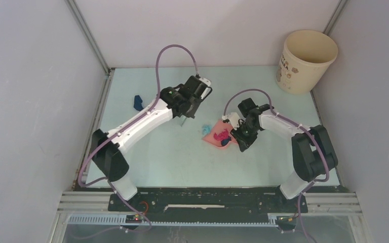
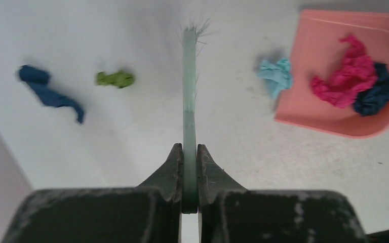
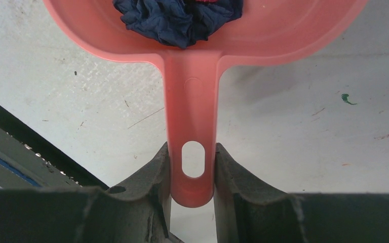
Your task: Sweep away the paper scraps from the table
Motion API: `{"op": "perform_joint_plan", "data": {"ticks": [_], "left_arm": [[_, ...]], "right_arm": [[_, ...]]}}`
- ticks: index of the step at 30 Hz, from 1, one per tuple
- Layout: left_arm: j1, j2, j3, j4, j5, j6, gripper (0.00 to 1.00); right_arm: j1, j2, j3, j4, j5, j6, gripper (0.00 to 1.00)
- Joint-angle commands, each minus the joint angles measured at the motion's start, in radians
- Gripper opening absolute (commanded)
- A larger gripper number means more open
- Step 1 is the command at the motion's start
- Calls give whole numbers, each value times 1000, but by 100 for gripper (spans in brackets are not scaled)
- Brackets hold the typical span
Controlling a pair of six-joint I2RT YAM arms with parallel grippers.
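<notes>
Nearest the arm bases, the right gripper point(image 3: 191, 154) pinches the handle of one pink dustpan point(image 2: 319, 35). The pan rests on the pale green table point(image 1: 182, 167), its mouth facing roughly 10 o'clock in the overhead view. Inside lie two crumpled pieces, a dark blue scrap point(image 3: 177, 20) and a magenta scrap point(image 2: 347, 76). A teal scrap point(image 2: 276, 76) sits just outside the lip. Farther out, the left gripper point(image 2: 189, 148) is pressed tight on one pale green brush point(image 2: 189, 91), whose long axis runs straight out from the jaws. In the left wrist view the teal scrap lies near the brush tip at 3 o'clock. A green scrap point(image 2: 115, 79) at 9 o'clock and a long blue strip point(image 2: 50, 93) beyond it are well apart from the pan. That makes five scraps. The left arm is nearer the two loose ones, so they likely need sweeping toward 3 o'clock. One cream bucket point(image 1: 304, 61) stands at the far right corner.
</notes>
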Motion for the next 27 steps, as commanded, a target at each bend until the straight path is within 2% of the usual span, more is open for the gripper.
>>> {"op": "perform_joint_plan", "data": {"ticks": [1, 6, 12, 19, 27], "left_arm": [[1, 104, 58, 44, 195, -49, 1], [-1, 190, 103, 63, 377, -125, 1], [-6, 113, 58, 146, 564, -211, 1], [-10, 11, 49, 140, 531, -225, 2], [-10, -91, 106, 92, 471, -208, 2]], "right_arm": [[12, 10, 1, 11, 19, -1, 0], [9, 20, 1, 7, 16, -1, 0], [2, 13, 0, 17, 6, -8, 0], [-15, -43, -25, 48, 1, -11, 0], [-85, -173, -44, 77, -89, -30, 0]]}}
